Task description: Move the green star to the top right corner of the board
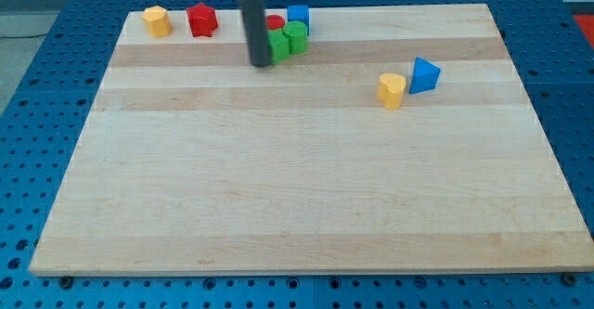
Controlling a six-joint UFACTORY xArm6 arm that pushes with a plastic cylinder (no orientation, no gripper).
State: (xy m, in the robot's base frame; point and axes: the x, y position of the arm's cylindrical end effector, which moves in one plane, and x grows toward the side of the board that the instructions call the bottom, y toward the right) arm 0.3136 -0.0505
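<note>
You had the push just at its opening step, to judge by the layout: my tip (262,64) sat on the board (297,188) near the view's top, left of centre, touching or all but touching the left side of the green star (277,46). The rod partly hid that block, so you could not confirm its star outline; only a green face showed just right of the rod. There were no jaws on this rig to be spread or pressed, only the bare rod end, so nothing was being pinched. The green star lay in a tight cluster: a green cylinder-like block (296,36) touched it on the right, a red block (276,22) peeked out behind it, and a blue cube (298,15) stood at the cluster's top right. The target corner, at the view's top right, was well apart from the cluster. The next move, as you would have judged it, called for a steady rightward sweep along the top edge, with the risk that the green cylinder-like block and the blue cube would ride along or wedge the star off course; working the star free of its neighbours first looked wiser. Elsewhere, a yellow block (157,20) and a red star (202,19) sat at the top left, and a yellow block (392,90) with a blue triangle (424,75) lay below the likely path.
</note>
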